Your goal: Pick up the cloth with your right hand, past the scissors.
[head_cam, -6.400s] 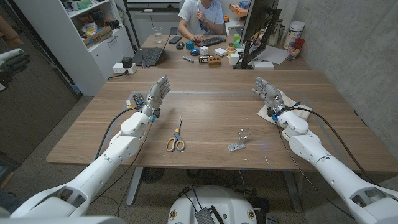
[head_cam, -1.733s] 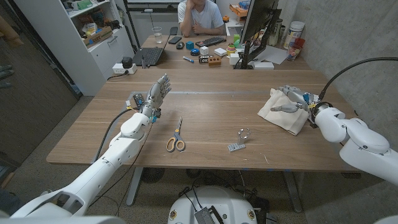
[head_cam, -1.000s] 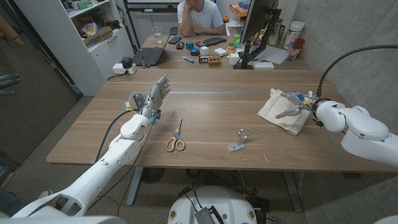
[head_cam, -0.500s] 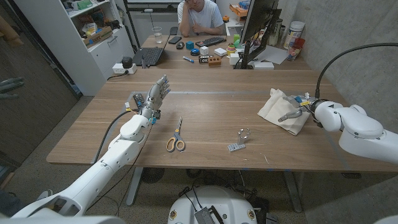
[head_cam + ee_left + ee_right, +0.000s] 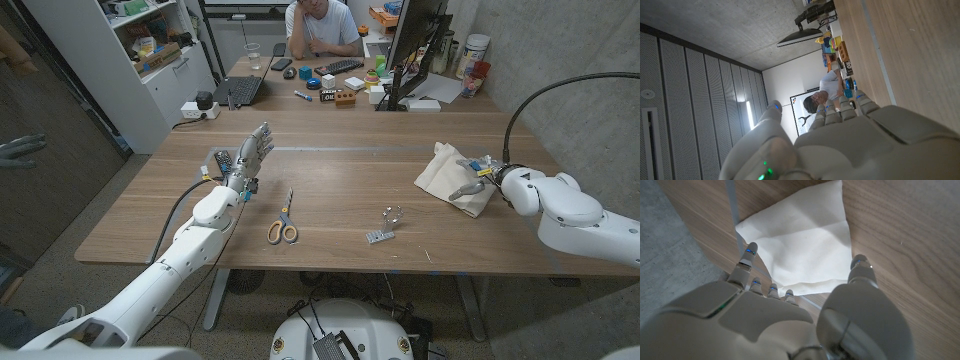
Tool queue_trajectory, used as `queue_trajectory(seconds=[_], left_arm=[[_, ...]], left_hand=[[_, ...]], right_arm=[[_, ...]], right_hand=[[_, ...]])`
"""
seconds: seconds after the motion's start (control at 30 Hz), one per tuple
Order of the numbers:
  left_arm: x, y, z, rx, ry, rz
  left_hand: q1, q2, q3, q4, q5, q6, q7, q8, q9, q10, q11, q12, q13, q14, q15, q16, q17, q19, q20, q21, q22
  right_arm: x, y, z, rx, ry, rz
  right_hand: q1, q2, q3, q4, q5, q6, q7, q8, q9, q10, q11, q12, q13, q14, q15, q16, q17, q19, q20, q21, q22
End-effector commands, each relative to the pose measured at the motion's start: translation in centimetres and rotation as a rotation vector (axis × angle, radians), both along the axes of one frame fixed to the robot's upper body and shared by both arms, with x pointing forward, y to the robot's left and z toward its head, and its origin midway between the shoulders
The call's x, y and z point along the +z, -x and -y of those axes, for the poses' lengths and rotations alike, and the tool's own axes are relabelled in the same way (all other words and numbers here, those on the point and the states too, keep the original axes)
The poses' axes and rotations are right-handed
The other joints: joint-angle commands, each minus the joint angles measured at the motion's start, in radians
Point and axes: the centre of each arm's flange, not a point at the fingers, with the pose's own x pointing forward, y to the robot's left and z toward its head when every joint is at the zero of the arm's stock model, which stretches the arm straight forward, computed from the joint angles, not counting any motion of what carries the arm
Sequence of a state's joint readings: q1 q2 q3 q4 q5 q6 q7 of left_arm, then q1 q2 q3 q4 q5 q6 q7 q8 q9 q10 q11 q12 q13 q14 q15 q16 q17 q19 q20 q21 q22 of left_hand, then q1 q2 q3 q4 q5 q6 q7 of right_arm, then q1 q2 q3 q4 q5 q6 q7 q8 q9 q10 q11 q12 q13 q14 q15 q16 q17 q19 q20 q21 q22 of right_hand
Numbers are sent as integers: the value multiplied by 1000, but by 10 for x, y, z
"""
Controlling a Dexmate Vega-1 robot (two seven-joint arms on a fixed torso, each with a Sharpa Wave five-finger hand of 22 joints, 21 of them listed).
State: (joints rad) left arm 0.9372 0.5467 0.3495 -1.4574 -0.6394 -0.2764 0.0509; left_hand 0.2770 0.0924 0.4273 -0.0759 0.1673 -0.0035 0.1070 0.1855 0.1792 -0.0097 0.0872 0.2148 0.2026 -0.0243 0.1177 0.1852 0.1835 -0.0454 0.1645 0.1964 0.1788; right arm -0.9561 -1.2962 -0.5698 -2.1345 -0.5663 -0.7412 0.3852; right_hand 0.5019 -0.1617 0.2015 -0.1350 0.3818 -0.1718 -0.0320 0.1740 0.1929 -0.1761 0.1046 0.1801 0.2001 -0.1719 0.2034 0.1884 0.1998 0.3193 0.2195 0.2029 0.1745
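**Right hand over cloth, grasp not closed**

My right hand [image 5: 470, 180] sits at the right of the head frame, right on the near edge of the white cloth [image 5: 447, 172]. Fingers spread, thumb apart from the rest, nothing gripped. In the right wrist view the cloth [image 5: 800, 245] lies flat between my fingers [image 5: 746, 260] and my thumb; looks like I'm straddling its edge so closing will bunch it up. Whether the fingertips actually touch the fabric, can't tell.

The cloth lies on the bench [image 5: 340, 190] at mid right, one corner near the bench's right edge. The scissors [image 5: 284, 222] lie left of centre, blades toward the top of the frame, well apart from the cloth. A small metal clip thing [image 5: 385, 224] lies between them, lower centre.

My left hand [image 5: 253, 150] stands at upper left of the bench, fingers apart and pointing up, holding nothing, parked out of the way I'd say.

Next, probably: close on the cloth, lift.
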Motion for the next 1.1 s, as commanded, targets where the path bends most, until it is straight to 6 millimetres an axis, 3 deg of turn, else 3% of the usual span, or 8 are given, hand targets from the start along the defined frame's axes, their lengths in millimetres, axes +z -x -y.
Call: queue_trajectory(seconds=[0.03, 0.5, 1.1], left_arm=[[-4, 2, -1, 8, 9, -7], [-6, 0, 4, 1, -10, -15], [-6, 2, 4, 14, -14, -23]], left_hand=[[-4, 8, 2, -4, 6, 9, 3, 4, 1, 1, 0, 4, 1, -1, 9, 7, 3, 3, 11, 6, 5], [-5, 9, 3, -5, 7, 10, 2, 4, 1, 2, -2, 4, 1, 0, 11, 7, 3, 4, 11, 6, 5], [-8, 10, 3, -6, 6, 11, 2, 4, 1, 1, -1, 4, 1, 0, 10, 7, 4, 2, 13, 6, 5]], right_arm=[[-17, -6, -2, -18, -6, -47], [-16, -17, -5, -16, 13, -20], [-25, -28, 8, -42, 2, -25]], right_hand=[[5, -3, -7, -2, 5, -47, 8, 1, 3, -105, 9, 4, 1, -20, -1, 4, 3, 7, 0, 0, 3], [2, -1, -14, 0, 8, -53, 12, 5, 3, -105, 11, 8, 1, -16, -3, 8, 3, 11, 0, -1, 3], [10, 13, -20, 2, 18, -33, 3, 20, 3, -88, 4, 19, 0, 10, -10, 22, 3, 23, -1, -1, 3]])
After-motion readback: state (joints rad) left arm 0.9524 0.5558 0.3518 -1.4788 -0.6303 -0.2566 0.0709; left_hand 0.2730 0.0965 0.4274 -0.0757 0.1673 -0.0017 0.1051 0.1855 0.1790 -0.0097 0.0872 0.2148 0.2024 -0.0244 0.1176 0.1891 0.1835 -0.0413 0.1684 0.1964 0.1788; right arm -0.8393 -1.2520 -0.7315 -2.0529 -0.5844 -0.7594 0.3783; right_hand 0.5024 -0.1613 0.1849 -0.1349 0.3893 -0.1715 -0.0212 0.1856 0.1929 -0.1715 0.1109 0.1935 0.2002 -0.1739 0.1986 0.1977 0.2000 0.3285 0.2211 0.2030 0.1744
